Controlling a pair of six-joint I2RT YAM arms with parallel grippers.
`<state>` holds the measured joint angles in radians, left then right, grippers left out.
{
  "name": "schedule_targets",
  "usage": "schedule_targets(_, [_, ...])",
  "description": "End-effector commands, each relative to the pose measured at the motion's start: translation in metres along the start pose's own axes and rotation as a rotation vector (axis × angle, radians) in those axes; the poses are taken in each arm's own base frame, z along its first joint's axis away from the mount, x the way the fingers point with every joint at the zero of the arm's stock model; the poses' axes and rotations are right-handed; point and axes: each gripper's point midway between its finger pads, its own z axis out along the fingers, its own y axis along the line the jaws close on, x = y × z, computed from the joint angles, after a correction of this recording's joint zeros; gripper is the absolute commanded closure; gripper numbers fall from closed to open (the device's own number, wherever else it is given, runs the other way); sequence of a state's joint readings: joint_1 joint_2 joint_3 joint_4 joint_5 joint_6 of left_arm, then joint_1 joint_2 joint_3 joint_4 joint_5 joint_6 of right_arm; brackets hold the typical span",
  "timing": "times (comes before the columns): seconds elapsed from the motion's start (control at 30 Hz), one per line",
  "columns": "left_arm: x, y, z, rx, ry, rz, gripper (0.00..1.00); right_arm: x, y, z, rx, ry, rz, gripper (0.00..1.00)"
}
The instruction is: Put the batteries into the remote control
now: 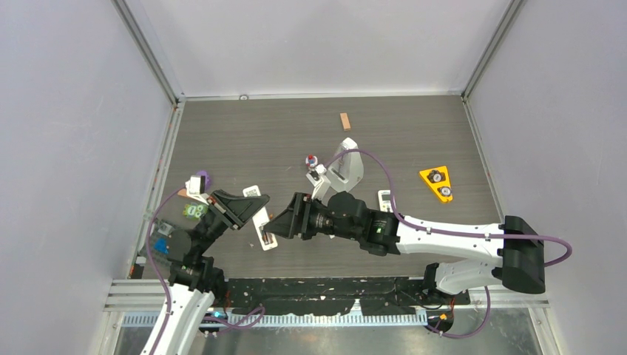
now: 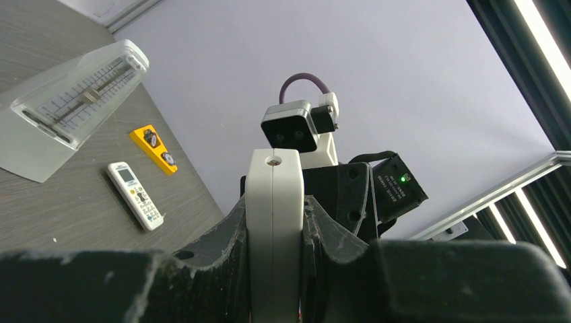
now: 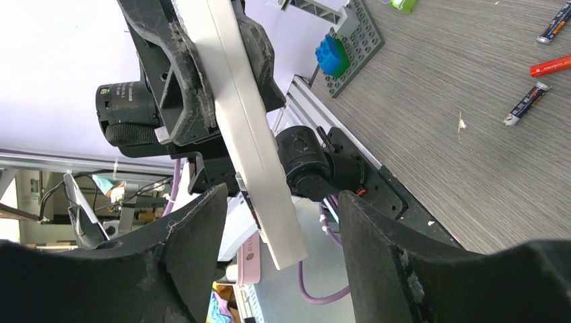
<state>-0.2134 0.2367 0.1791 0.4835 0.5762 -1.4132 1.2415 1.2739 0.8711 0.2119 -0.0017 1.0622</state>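
Note:
The remote control (image 2: 273, 171) is a long white bar standing edge-on between the jaws of my left gripper (image 2: 273, 208), which is shut on it and holds it off the table. In the top view my left gripper (image 1: 248, 213) holds the remote control (image 1: 265, 235) in front of my right gripper (image 1: 279, 223). In the right wrist view the remote control (image 3: 252, 148) slants down between the spread fingers of my right gripper (image 3: 281, 205), which is open and touches neither side. Three batteries (image 3: 551, 66) lie on the table at the upper right.
A clear grey metronome (image 1: 347, 168), a short white remote with a display (image 1: 386, 201) and a yellow triangle (image 1: 437, 183) lie to the right. A wooden block (image 1: 344, 120) sits far back. A blue brick (image 3: 332, 57) on a grey plate (image 3: 360, 40) lies near the left edge.

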Motion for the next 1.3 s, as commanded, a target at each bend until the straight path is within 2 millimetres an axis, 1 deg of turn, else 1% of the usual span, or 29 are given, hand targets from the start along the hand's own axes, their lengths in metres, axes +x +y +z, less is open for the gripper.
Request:
schedule_targets(0.0, [-0.006,-0.015,0.0,0.066,-0.031,0.062,1.0,-0.018,0.021,0.001,-0.044,-0.071,0.017,0.33])
schedule_targets(0.13, [-0.005,-0.016,0.0,0.071,-0.028,0.064,1.0,-0.016,0.017,0.008,-0.017,-0.058,0.024,0.36])
schedule_targets(0.2, [-0.005,-0.017,0.0,0.075,-0.027,0.066,1.0,-0.015,0.015,0.01,-0.003,-0.05,0.026,0.4])
schedule_targets(0.27, [-0.005,-0.018,-0.001,0.081,-0.027,0.069,1.0,-0.012,0.009,0.013,0.019,-0.039,0.025,0.44])
schedule_targets(0.37, [-0.006,-0.019,0.0,0.088,-0.032,0.069,1.0,-0.007,0.004,0.015,0.033,-0.019,0.021,0.54])
schedule_targets(0.4, [-0.006,-0.02,0.0,0.089,-0.033,0.067,1.0,-0.005,0.003,0.015,0.036,-0.009,0.019,0.56])
schedule_targets(0.43, [-0.007,-0.021,0.0,0.093,-0.037,0.067,1.0,-0.003,0.001,0.016,0.042,-0.001,0.016,0.6])
schedule_targets(0.47, [-0.008,-0.021,0.0,0.096,-0.042,0.066,1.0,0.0,-0.002,0.017,0.05,0.01,0.009,0.61])
schedule_targets(0.53, [-0.01,-0.024,0.001,0.104,-0.052,0.061,1.0,0.01,-0.006,0.017,0.048,0.055,0.006,0.67])
schedule_targets(0.57, [-0.012,-0.026,0.001,0.112,-0.058,0.059,1.0,0.013,-0.008,0.017,0.048,0.065,0.006,0.71])
schedule_targets(0.67, [-0.017,-0.031,0.002,0.13,-0.083,0.058,1.0,0.025,-0.013,0.016,0.033,0.112,0.005,0.8])
schedule_targets(0.73, [-0.02,-0.032,0.003,0.132,-0.1,0.06,1.0,0.033,-0.014,0.016,0.024,0.141,-0.006,0.82])
schedule_targets(0.77, [-0.021,-0.032,0.003,0.131,-0.103,0.06,1.0,0.035,-0.014,0.016,0.02,0.154,-0.012,0.81])
schedule_targets(0.87, [-0.021,-0.032,0.004,0.134,-0.098,0.059,1.0,0.036,-0.013,0.017,0.017,0.158,-0.026,0.75])
schedule_targets(0.9, [-0.02,-0.031,0.004,0.132,-0.093,0.058,1.0,0.033,-0.01,0.017,0.014,0.149,-0.033,0.74])
schedule_targets(1.0, [-0.018,-0.026,0.004,0.115,-0.088,0.052,1.0,0.024,-0.008,0.015,0.043,0.126,-0.068,0.66])
schedule_targets(1.03, [-0.017,-0.023,0.004,0.1,-0.086,0.051,1.0,0.019,-0.01,0.015,0.066,0.108,-0.089,0.64])
schedule_targets(1.07, [-0.017,-0.018,0.004,0.077,-0.083,0.051,1.0,0.015,-0.009,0.013,0.072,0.097,-0.098,0.6])
schedule_targets(1.13, [-0.016,-0.003,0.004,0.003,-0.079,0.049,1.0,0.006,-0.016,0.011,0.114,0.062,-0.121,0.56])
schedule_targets(1.17, [-0.016,0.006,0.004,-0.041,-0.079,0.052,1.0,0.0,-0.025,0.01,0.15,0.04,-0.126,0.55])
schedule_targets(1.27, [-0.015,0.04,0.002,-0.202,-0.073,0.038,1.0,-0.009,-0.042,0.009,0.195,0.013,-0.122,0.51])
